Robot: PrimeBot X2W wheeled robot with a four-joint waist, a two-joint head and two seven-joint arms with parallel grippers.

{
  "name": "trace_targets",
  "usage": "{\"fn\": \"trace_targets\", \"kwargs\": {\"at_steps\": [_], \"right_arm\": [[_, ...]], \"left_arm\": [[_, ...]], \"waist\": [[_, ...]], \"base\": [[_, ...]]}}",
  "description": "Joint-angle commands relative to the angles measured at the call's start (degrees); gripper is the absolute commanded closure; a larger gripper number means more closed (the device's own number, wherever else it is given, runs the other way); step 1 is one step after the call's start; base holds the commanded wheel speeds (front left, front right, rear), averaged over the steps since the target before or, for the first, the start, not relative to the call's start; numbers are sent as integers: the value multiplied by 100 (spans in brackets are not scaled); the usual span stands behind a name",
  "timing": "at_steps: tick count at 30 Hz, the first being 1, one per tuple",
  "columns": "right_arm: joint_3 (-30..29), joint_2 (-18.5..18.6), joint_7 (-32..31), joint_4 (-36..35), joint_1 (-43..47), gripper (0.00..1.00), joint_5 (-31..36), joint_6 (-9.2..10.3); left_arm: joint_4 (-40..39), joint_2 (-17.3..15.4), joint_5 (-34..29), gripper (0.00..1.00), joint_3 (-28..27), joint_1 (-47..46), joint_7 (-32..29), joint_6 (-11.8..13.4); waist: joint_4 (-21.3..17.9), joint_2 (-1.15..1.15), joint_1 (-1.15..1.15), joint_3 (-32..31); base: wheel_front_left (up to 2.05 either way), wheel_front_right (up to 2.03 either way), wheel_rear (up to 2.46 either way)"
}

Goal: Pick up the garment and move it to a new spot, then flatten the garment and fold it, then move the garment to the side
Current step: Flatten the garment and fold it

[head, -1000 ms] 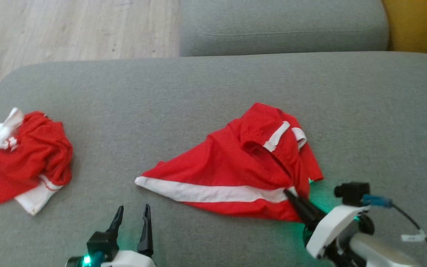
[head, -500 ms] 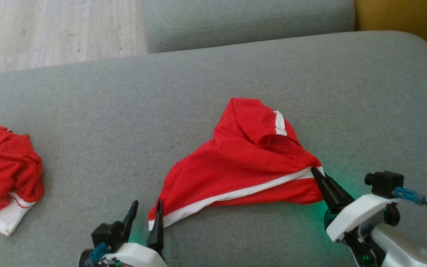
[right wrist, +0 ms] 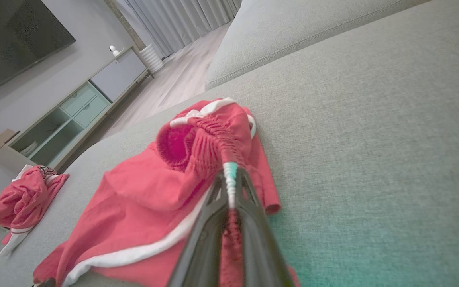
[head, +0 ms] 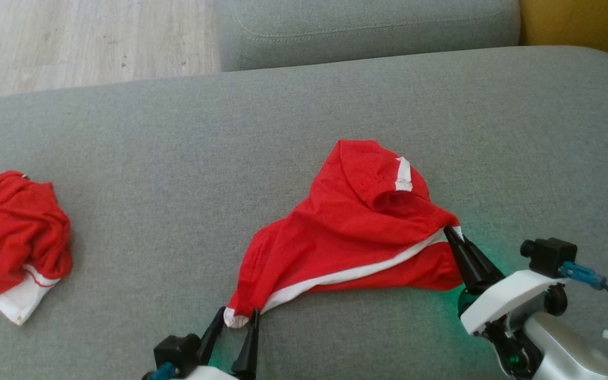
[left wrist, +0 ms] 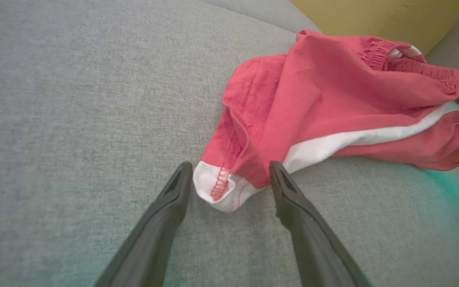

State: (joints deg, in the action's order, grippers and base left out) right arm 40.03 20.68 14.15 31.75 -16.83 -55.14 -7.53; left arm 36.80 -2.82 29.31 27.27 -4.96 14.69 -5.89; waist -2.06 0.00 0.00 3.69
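Note:
Red shorts with a white side stripe [head: 357, 232] lie crumpled on the grey sofa seat [head: 177, 174]. My right gripper [head: 453, 236] is shut on their elastic waistband, and the right wrist view shows the band pinched between its fingertips [right wrist: 229, 175]. My left gripper [head: 239, 315] stands open at the seat's front, its two fingers on either side of the white hem corner [left wrist: 223, 187] of a leg. In the left wrist view the fingers [left wrist: 173, 191] straddle that corner without closing on it.
A second crumpled red and white garment [head: 11, 240] lies at the seat's left end. A grey back cushion [head: 367, 24] runs behind, wood floor [head: 82, 37] lies past the left edge, and a yellow cushion [head: 583, 26] sits at the far right.
My left gripper has moved right until its open fingers straddle the hem corner. The right gripper keeps its hold on the waistband and has drawn the shorts slightly; the camera shifted too.

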Motion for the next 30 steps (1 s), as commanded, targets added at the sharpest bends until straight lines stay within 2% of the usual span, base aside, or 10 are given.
{"fn": "trace_targets", "kwargs": {"at_steps": [1, 7, 9, 11, 12, 13, 14, 15, 24, 30], "right_arm": [[-13, 31, 85, -118, 53, 100, 77, 4], [-38, 8, 85, -129, 73, 100, 135, 4], [-46, 7, 85, -126, 89, 100, 143, 4], [-59, 4, 85, -124, 110, 100, 143, 4], [-62, 2, 85, -122, 122, 100, 142, 4], [-68, 0, 85, -122, 132, 100, 139, 4], [-76, -5, 85, -120, 143, 100, 137, 4], [-82, -12, 85, -117, 154, 100, 135, 4], [-327, -123, 85, -380, 149, 100, 181, 4], [-662, -109, 85, -1121, -183, 100, 178, 4]], "left_arm": [[-62, -6, 22, 0, -124, -106, 31, 9], [5, -6, -7, 0, -147, -139, 31, 97], [-7, -6, -3, 49, -167, -131, 31, 98], [-9, -6, -3, 71, -189, -117, 31, 105], [-11, -6, -3, 78, -207, -106, 31, 105], [-17, -6, -9, 79, -225, -95, 31, 105], [-20, -6, -19, 93, -236, -80, 31, 103], [-16, -6, -30, 100, -245, -63, 31, 98], [-527, -6, -159, 100, -711, -103, 31, 34], [-1029, -119, -196, 100, -958, -874, 31, -106]], "waist": [[1, 0, 0, -3], [-18, 0, 0, -24], [-18, 0, 0, -42], [-12, 0, 0, -60], [-7, 0, 0, -71], [1, 0, 0, -80], [14, 0, 0, -94], [27, 0, 0, -110], [100, 0, 0, -364], [105, 0, 0, -607]], "base": [[0, 0, 0], [0, 0, 0], [0, 0, 0], [0, 0, 0], [0, 0, 0], [0, 0, 0], [0, 0, 0], [0, 0, 0], [0, 0, 0], [0, 0, 0]]}}
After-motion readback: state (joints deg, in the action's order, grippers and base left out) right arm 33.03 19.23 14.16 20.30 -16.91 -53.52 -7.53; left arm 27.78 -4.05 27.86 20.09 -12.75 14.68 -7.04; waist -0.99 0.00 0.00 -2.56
